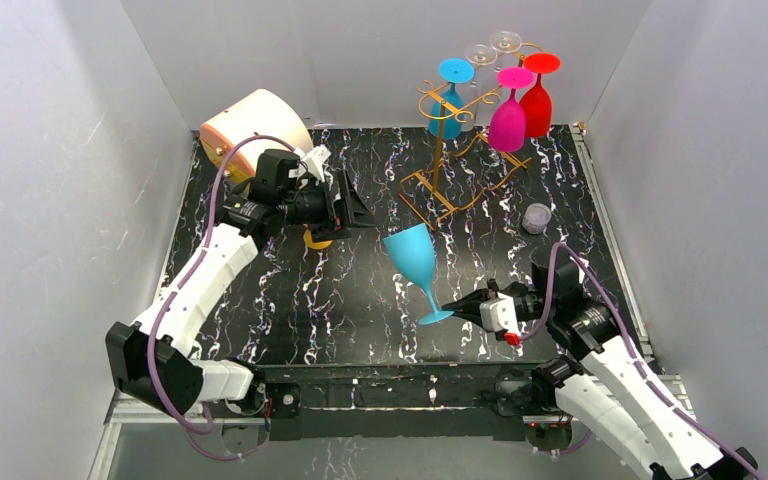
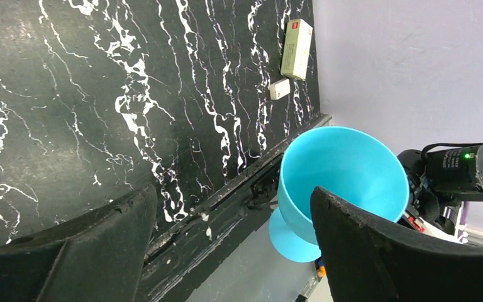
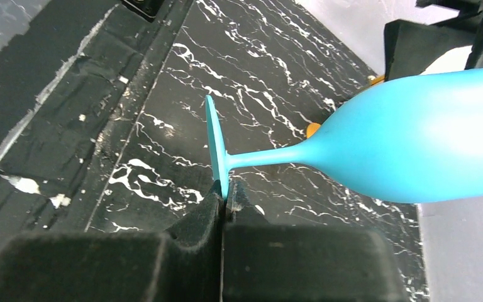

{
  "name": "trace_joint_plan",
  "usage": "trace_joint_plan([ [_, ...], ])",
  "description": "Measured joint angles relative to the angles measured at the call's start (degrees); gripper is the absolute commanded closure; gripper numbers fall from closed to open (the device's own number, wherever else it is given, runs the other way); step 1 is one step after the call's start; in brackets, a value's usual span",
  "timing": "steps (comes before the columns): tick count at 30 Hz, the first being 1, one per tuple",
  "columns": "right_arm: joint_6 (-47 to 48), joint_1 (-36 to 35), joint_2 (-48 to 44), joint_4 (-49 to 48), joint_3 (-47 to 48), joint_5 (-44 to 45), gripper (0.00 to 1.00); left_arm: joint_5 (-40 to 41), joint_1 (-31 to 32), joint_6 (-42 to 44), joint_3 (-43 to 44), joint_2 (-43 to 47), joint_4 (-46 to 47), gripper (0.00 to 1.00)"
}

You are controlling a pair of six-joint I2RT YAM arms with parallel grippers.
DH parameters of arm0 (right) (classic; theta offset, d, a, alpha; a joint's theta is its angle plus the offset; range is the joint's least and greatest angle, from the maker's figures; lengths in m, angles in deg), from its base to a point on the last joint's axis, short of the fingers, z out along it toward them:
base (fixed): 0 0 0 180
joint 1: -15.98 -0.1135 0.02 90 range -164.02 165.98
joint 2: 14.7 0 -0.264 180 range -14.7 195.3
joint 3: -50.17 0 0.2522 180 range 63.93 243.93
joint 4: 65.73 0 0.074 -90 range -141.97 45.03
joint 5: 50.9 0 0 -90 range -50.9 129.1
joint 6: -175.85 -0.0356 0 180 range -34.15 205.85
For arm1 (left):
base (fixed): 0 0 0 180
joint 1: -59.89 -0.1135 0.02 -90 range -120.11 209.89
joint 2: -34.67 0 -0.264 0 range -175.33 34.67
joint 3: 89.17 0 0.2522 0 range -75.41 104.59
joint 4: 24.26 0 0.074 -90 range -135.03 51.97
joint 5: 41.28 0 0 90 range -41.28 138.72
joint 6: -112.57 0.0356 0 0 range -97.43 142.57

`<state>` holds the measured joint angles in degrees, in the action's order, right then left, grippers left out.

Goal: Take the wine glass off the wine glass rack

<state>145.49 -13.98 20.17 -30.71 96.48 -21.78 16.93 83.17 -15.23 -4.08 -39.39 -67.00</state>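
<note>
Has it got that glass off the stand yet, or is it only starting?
Looks mostly done: the turquoise wine glass is clear of the gold rack, tilted above the table. In hand: the right pincer is shut on the rim of its foot; the left pincer stands open, apart from the bowl. Left, probably: handing it to the left pincer.

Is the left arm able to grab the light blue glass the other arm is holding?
Probably yes. The left pincer is open and faces the bowl of the light blue glass, with nothing between them. The right pincer pinches only the foot, so the bowl is free.
</note>
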Motion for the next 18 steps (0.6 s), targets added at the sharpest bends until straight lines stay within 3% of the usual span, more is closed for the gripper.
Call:
trace_joint_plan([
  [7,5.2,-1.8,-0.4,-0.4,-0.9,0.7,0.99,-5.1,0.0,-1.5,0.0,-1.3,2.4,0.21],
  [11,6.7,-3.6,-0.3,-0.5,-1.9,2.0,0.99,-7.6,0.0,-1.5,-0.5,-1.6,3.1,0.35],
  [18,7.8,-5.5,0.5,-4.2,-2.4,4.6,0.99,-10.6,0.5,-0.8,-1.2,-1.4,3.2,0.38],
])
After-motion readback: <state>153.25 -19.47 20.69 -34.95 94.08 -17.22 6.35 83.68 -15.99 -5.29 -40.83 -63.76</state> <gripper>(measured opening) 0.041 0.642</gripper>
